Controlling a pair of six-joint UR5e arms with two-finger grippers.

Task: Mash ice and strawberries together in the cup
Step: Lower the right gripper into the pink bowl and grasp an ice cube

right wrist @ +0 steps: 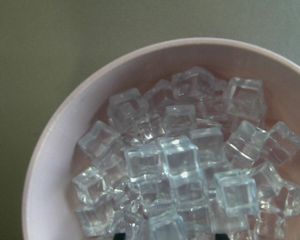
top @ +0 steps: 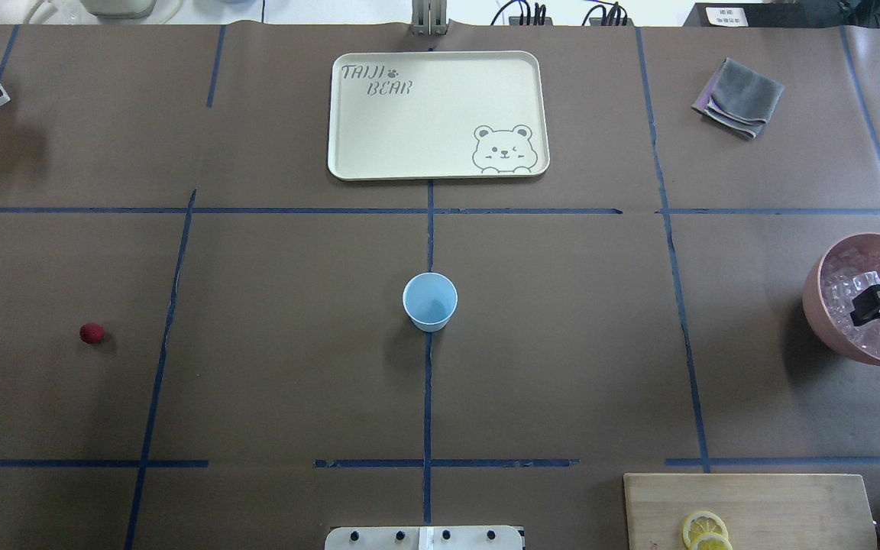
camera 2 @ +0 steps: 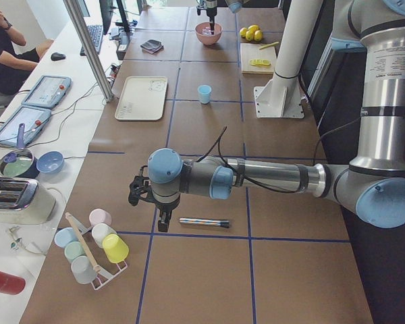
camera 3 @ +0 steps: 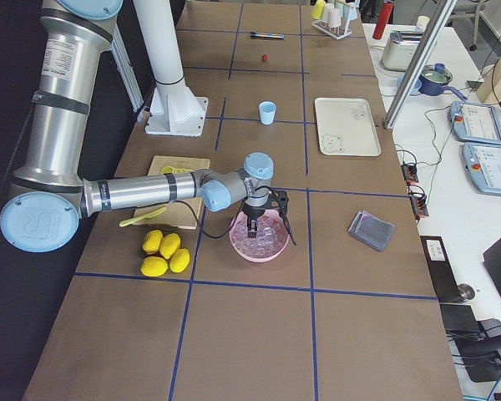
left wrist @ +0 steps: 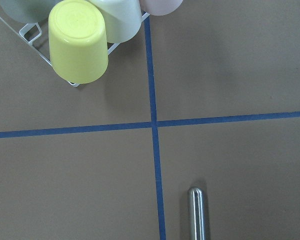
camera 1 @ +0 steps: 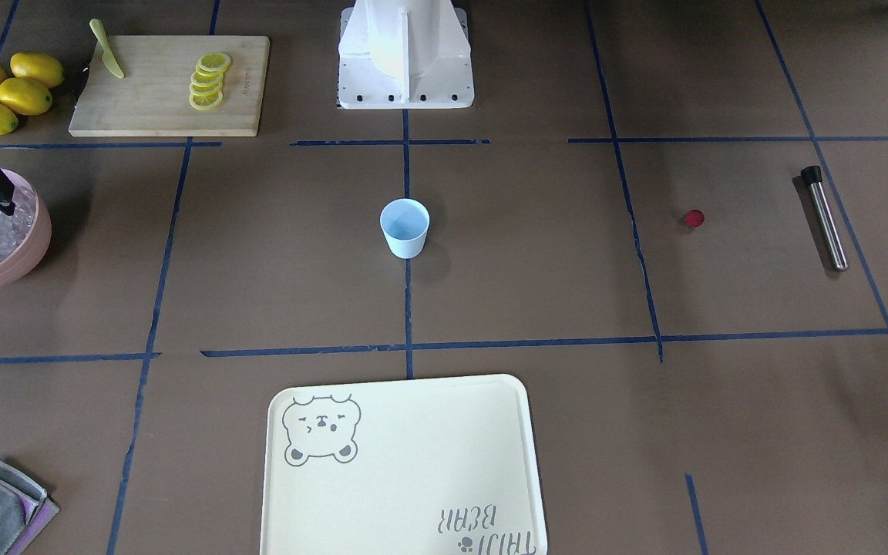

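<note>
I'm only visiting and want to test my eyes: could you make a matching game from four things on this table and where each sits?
Things:
1. cup
2. ice
3. strawberry
4. lemon slices

Places:
A. on the wooden cutting board
B. heaped in the pink bowl
C. alone on the bare brown table
D. upright and empty, on the centre tape line

Pairs: 1-D, 2-B, 3-C, 4-A

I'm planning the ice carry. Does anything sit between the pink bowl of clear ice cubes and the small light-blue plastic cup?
Nothing visible does. In the overhead view the brown table between the round pink bowl and the small light-blue plastic cup shows only blue tape lines. The right hand hangs open over the clear ice cubes.
</note>
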